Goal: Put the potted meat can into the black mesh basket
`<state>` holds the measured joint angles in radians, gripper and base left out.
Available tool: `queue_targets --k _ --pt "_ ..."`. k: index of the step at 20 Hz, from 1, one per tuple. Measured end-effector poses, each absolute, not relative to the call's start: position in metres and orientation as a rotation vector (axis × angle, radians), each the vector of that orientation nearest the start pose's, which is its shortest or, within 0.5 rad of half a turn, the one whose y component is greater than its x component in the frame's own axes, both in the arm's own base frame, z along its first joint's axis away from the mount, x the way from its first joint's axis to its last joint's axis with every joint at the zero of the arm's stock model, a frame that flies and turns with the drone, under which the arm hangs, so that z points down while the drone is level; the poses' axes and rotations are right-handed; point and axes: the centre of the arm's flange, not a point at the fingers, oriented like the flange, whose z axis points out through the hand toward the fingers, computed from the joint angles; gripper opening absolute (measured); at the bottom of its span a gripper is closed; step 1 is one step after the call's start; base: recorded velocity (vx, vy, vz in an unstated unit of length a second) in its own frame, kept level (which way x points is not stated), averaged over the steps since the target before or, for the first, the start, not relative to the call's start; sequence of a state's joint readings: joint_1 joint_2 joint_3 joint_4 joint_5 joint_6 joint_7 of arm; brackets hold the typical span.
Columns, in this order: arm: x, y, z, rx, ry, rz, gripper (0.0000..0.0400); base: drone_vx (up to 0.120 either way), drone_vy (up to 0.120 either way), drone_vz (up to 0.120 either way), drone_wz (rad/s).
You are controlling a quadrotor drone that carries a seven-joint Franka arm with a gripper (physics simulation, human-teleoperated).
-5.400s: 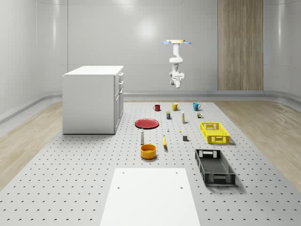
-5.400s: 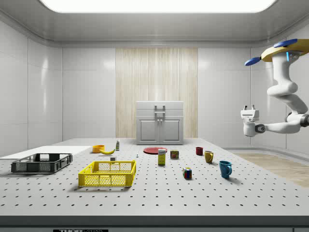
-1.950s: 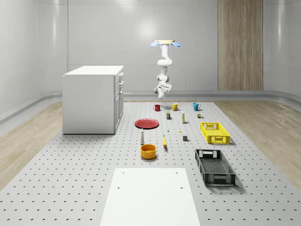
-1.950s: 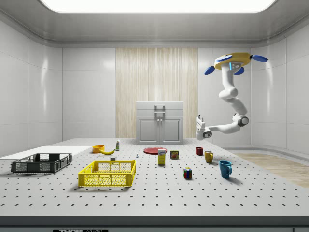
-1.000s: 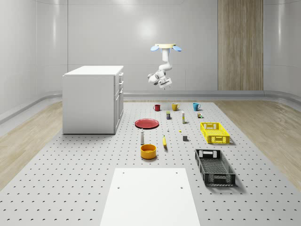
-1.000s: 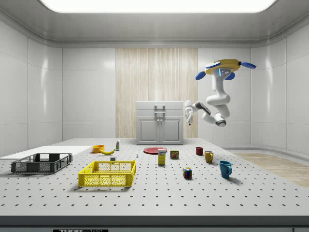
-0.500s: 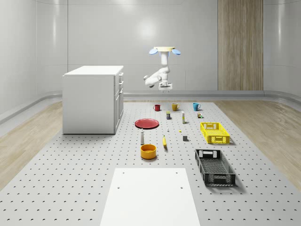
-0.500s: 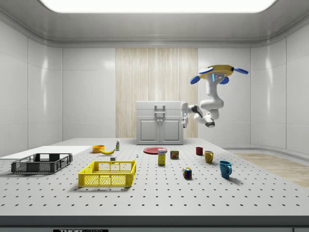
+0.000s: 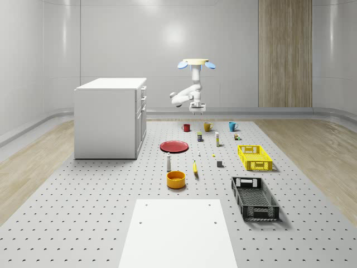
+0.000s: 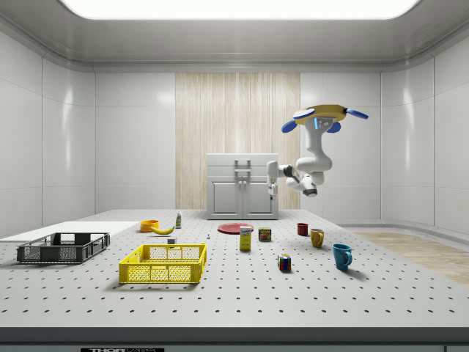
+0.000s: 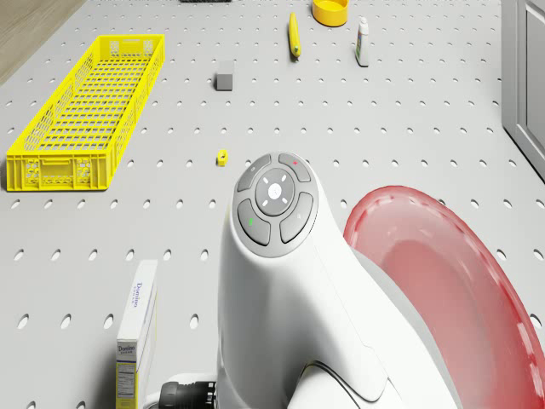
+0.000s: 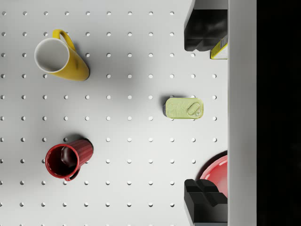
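The potted meat can lies flat on the table, its pale green lid with a pull tab facing up; it is also seen as a small can between the mugs and the red plate. The drone hovers high over the table's far part. Its arm bends down so that my gripper hangs well above the can, pointing downward. It is open and holds nothing. The black mesh basket stands far off at the near right of the whole-scene view.
A yellow mug, a red mug, a red plate and a tall box stand close around the can. A yellow basket, a banana, an orange bowl and a white cabinet stand farther off.
The drone has come from the far right of the side view to above the mugs and the can. The arm has swung round, and the gripper now points down.
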<state>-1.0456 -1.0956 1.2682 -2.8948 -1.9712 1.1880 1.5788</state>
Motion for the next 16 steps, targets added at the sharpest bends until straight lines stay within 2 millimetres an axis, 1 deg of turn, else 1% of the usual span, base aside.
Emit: queue_targets --k 1,3,9,12,16 --pt "0.3068 0.0005 0.4908 0.008 -0.005 0.784 0.04 0.12 0.0 -0.04 0.0" --pt "0.3068 0.0003 0.4908 0.005 -0.004 0.784 0.04 0.1 0.0 -0.12 0.0" --pt "0.3068 0.0 0.4908 0.002 -0.003 0.784 0.04 0.0 0.0 -0.12 0.0" --pt "0.3068 -0.0001 0.4908 0.002 -0.003 0.784 0.04 0.12 0.0 -0.12 0.0" --pt "0.3068 -0.0001 0.4908 0.001 -0.002 0.784 0.04 0.12 0.0 -0.01 0.0"
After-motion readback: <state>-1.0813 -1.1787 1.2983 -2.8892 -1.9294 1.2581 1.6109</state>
